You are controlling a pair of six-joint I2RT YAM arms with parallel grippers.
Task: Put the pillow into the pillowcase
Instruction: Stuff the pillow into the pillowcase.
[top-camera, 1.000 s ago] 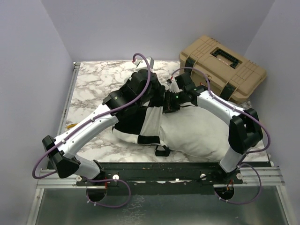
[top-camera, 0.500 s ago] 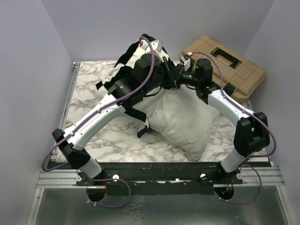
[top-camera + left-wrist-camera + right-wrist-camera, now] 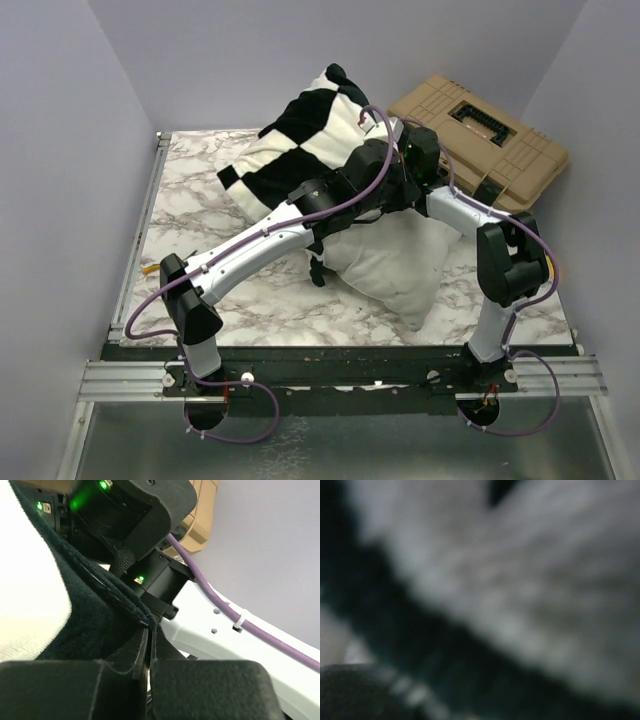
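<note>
While the left pincer [image 3: 150, 647] pinched the pillowcase [image 3: 300, 130] hem and the right pincer [image 3: 405, 140] was shut, its catch unclear, the pillow [image 3: 390, 265] hung low; even shaking looked likeliest to seat it.

The black-and-white checkerboard pillowcase [image 3: 300, 135] is held up above the far half of the marble worktop [image 3: 200, 205], its limp fabric bunched and draped over the upper end of the plain white pillow [image 3: 395, 265]. The puffy pillow slants down out of the case toward the near right. Its uncovered lower part rests on the worktop, one corner pointing at the near edge. A black flap of the case hangs just left of the bare pillow.
</note>
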